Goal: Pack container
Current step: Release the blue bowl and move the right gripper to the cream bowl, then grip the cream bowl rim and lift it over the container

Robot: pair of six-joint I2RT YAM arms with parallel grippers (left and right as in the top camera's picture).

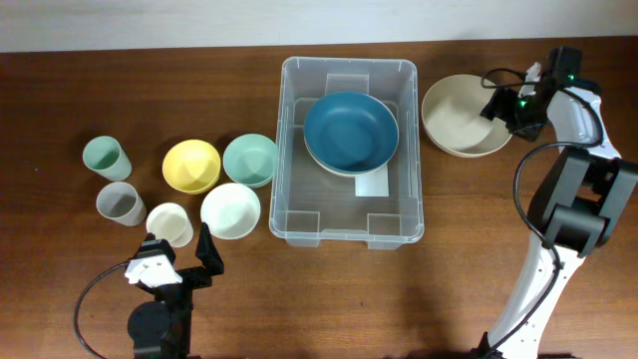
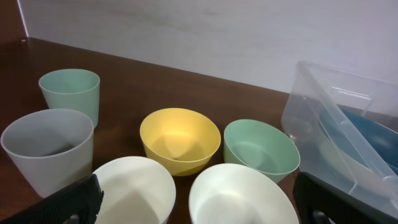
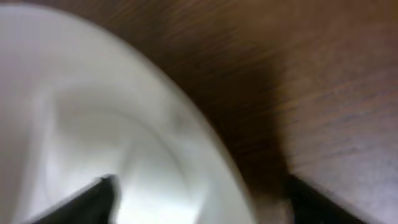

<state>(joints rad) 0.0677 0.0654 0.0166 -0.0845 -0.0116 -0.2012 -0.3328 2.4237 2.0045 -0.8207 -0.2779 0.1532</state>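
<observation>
Right gripper [image 1: 501,104], jaws apart, straddles the rim of the round beige plastic bowl [image 1: 457,122].
The next move likely calls for clamping and carrying it into the large clear plastic container [image 1: 291,165].

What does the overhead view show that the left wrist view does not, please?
Only overhead: the beige bowl with the right gripper at its rim, and the whole container. Both: the pale wall behind the table, the green cup, grey cup, yellow bowl, green bowl and the blue bowl inside the container.
</observation>
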